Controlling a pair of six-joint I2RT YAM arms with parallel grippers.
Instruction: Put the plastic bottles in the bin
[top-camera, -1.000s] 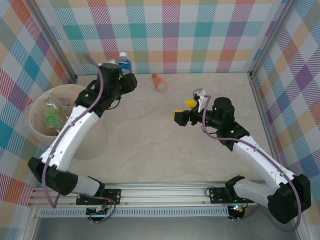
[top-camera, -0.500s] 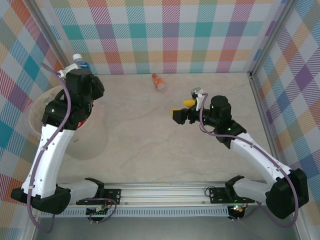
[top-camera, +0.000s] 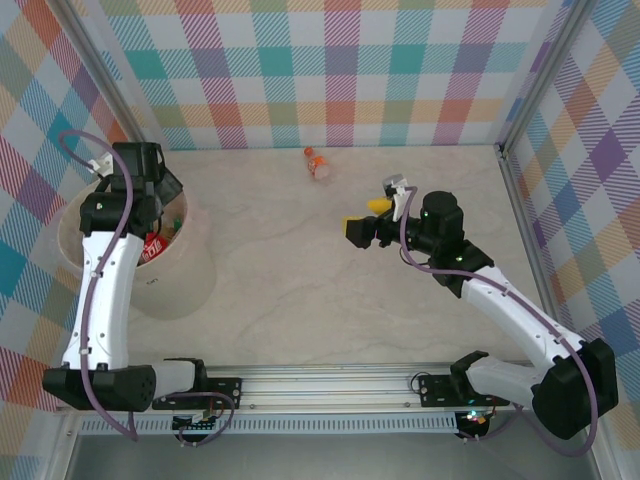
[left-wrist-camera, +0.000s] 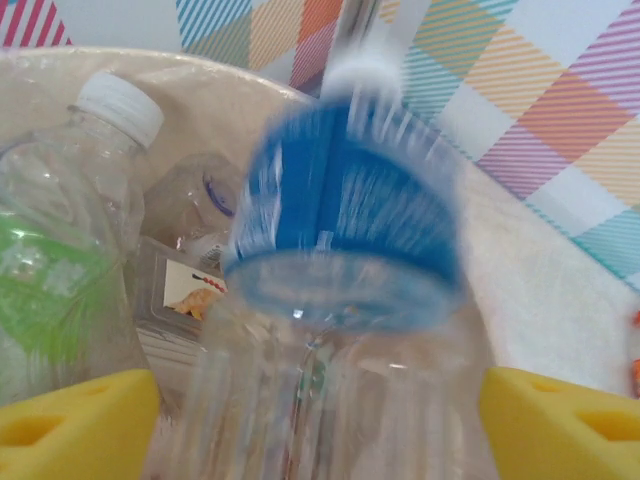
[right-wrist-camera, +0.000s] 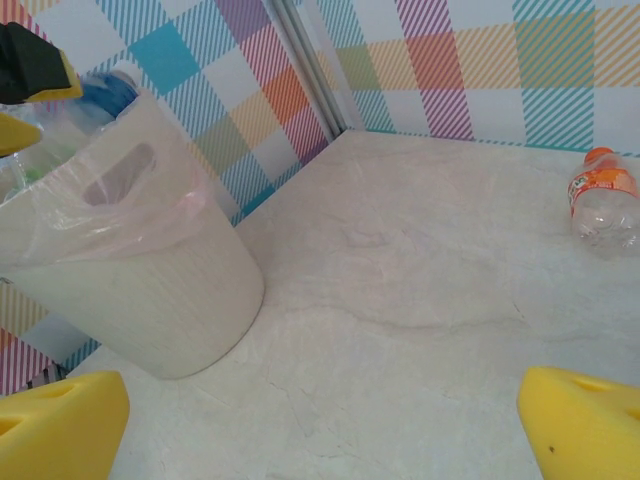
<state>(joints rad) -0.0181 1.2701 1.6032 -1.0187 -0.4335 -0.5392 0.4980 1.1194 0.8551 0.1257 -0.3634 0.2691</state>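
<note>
Blue-label bottle (left-wrist-camera: 340, 260): clear thin plastic, looks empty, so judged very light, crushable and slick on the label. It is cap-up and motion-blurred over the mouth of the bin (top-camera: 185, 285) at the left side of the table (top-camera: 300, 290). The left gripper (left-wrist-camera: 320, 420) is around its clear lower body, yellow jaws well apart on either side. The bottle looks loose between them rather than pinched, though actual contact can't be told through the blur. Inside the bin sit a green-label bottle (left-wrist-camera: 60, 270) with a white cap and more clear bottles, lying jumbled. The bin is wide and lined with a thin bag, so the target is forgiving and a light bottle may bounce but should stay inside. One orange-label bottle (top-camera: 318, 164) lies on its side at the far middle of the table, near the back wall and well apart from the bin. It is probably just as light and will roll if nudged. Best hold is judged to be across the mid-body, squeezing gently, not at the cap or the tapered neck. The right gripper (top-camera: 367, 218) hovers over the table's right-centre, jaws wide apart and empty, nearer than that bottle.
</note>
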